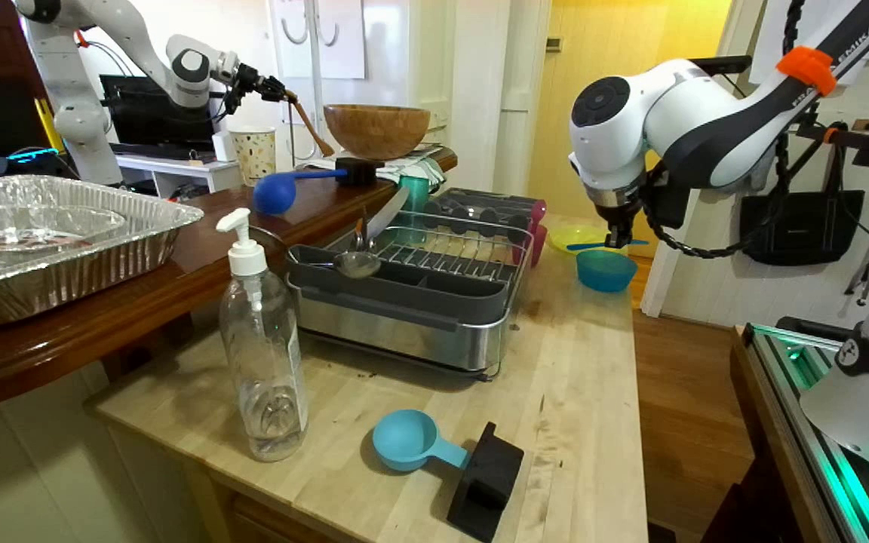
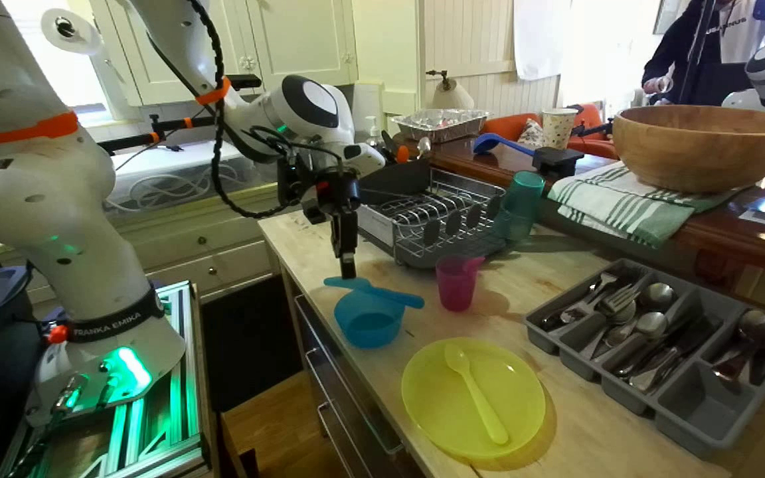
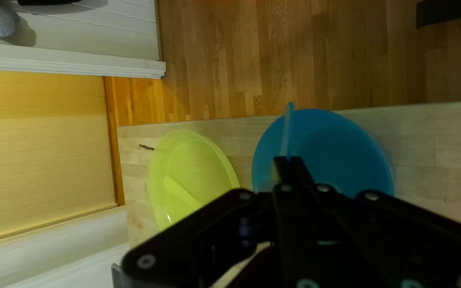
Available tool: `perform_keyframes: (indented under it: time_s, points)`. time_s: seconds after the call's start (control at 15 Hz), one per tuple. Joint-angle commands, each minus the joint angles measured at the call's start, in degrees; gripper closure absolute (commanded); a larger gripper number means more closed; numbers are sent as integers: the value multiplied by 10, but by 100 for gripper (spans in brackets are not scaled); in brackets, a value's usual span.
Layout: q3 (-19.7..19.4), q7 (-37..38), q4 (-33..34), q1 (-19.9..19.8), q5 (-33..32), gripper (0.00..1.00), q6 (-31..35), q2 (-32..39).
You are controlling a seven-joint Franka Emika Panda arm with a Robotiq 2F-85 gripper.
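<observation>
My gripper (image 2: 348,271) points down at the counter's edge and is shut on a blue utensil (image 2: 392,296), also seen in an exterior view (image 1: 588,246). The utensil lies across, just over the rim of a blue bowl (image 2: 369,325); whether it touches the rim I cannot tell. In the wrist view the fingertips (image 3: 287,159) are close together with the thin blue utensil (image 3: 286,130) edge-on between them, over the bowl (image 3: 342,156). A yellow plate (image 2: 425,405) with a yellow spoon (image 2: 479,398) stands beside the bowl. A pink cup (image 2: 457,289) stands near it.
A dish rack (image 1: 397,317) stands behind the gripper, with a teal cup (image 2: 522,199) beside it. A grey cutlery tray (image 2: 714,405) is past the plate. A pump bottle (image 1: 265,377) and a light-blue scoop (image 1: 408,441) in a black holder are at the other counter end.
</observation>
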Motion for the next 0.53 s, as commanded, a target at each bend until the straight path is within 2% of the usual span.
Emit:
perform_keyframes:
  time_s: [0.0, 0.47]
  points:
    - [3, 34, 7, 20, -22, 99, -32, 15]
    - [8, 54, 10, 38, -24, 99, -74, 24]
